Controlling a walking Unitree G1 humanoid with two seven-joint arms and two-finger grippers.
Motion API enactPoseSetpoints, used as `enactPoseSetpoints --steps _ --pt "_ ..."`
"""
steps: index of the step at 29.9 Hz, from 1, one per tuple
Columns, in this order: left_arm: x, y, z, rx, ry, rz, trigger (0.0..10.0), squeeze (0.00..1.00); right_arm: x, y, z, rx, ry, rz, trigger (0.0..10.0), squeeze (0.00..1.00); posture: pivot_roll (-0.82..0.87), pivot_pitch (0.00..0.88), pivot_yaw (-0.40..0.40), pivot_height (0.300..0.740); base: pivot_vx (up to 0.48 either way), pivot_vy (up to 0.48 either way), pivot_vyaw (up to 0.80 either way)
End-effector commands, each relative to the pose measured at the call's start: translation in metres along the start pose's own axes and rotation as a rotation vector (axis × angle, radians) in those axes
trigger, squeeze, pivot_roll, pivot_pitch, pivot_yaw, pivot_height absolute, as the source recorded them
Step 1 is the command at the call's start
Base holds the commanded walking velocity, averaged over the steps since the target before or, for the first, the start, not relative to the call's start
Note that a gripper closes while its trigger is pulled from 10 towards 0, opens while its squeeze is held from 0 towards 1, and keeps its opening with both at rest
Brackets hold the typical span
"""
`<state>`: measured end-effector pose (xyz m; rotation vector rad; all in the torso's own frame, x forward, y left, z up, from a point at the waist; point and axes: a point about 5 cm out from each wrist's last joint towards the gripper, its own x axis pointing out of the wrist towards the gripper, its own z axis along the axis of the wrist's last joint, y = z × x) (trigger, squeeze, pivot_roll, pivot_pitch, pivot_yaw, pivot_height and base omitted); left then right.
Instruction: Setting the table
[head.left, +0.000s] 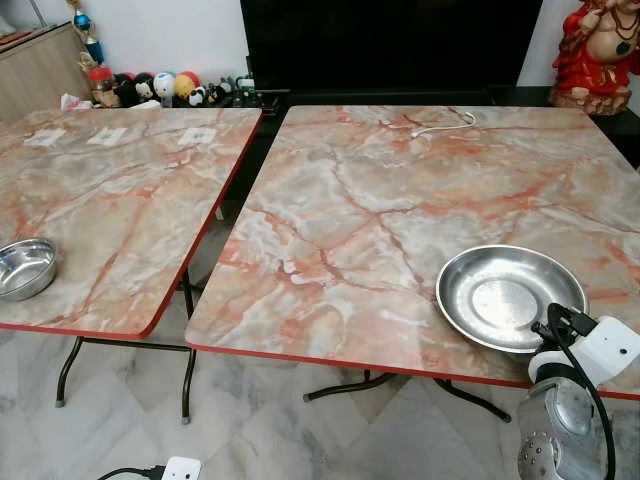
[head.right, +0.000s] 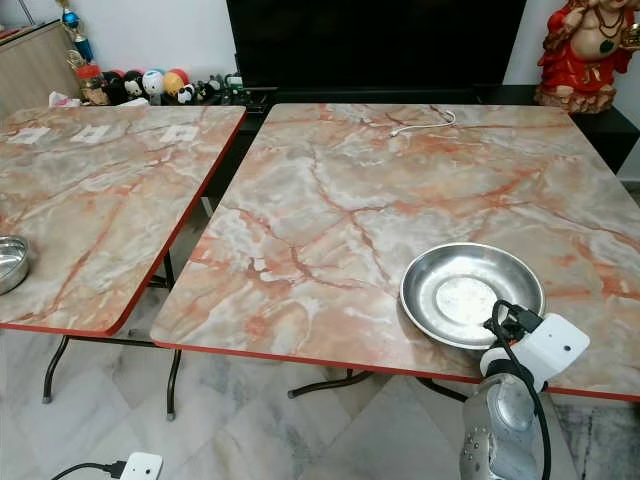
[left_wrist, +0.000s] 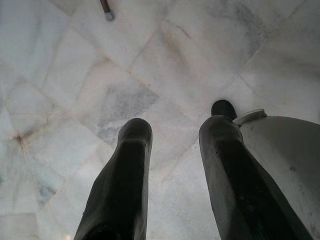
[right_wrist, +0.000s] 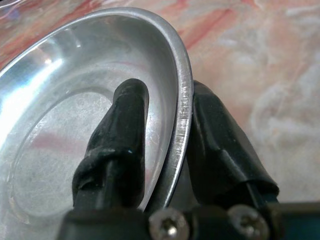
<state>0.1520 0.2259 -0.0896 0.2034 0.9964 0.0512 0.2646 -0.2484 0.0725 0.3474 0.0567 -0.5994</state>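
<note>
right gripper (right_wrist: 167, 135) fingers astride plate (head.left: 500, 290) rim

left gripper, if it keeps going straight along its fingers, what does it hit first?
Probably the marble floor. The left gripper hangs open, pointing down at the tiles, with nothing between its fingers; depth is unclear.

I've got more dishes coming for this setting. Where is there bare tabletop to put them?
The right table is bare left of and beyond the steel plate whose rim the right gripper straddles, up to the white cable. The left table is bare between the small bowl and the paper slips.
</note>
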Motion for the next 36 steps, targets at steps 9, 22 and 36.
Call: enactPoseSetpoints --steps 9,22,36 --pt "-0.001 0.003 -0.006 0.011 0.031 0.006 10.0 0.00 -0.004 -0.005 -0.006 -0.018 0.044 -0.035 10.0 0.56 -0.16 0.000 0.038 0.740 0.000 0.000 0.00" --pt "-0.001 0.003 -0.008 0.009 0.035 0.004 10.0 0.00 -0.019 -0.005 0.016 -0.165 -0.136 -0.021 10.0 0.00 -0.17 0.000 0.034 0.740 0.000 0.000 0.00" --pt "-0.001 0.003 -0.006 0.009 0.027 0.008 10.0 0.00 -0.015 0.067 0.018 -0.210 -0.148 0.544 10.0 0.00 -0.18 0.000 0.060 0.740 0.000 0.000 0.00"
